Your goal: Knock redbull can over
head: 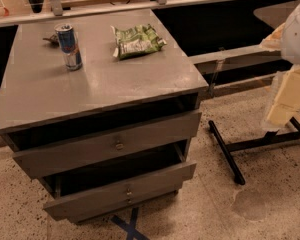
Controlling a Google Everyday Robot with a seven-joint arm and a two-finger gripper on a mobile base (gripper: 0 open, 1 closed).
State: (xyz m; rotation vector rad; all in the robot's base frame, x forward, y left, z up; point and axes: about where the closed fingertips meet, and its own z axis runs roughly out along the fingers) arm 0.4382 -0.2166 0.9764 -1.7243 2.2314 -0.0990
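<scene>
The redbull can [69,46] stands upright on the back left of the grey cabinet top [100,89]. It is slim, blue and silver with a silver top. My gripper [286,98] shows as pale yellow and white parts at the far right edge of the view. It is well away from the can, off to the right of the cabinet and above the floor. It touches nothing.
A green-and-white snack bag [136,40] lies at the back right of the top. A small dark object [51,39] sits just behind the can. Two drawers [115,144] stand partly open below. A black metal floor stand [225,151] lies right of the cabinet.
</scene>
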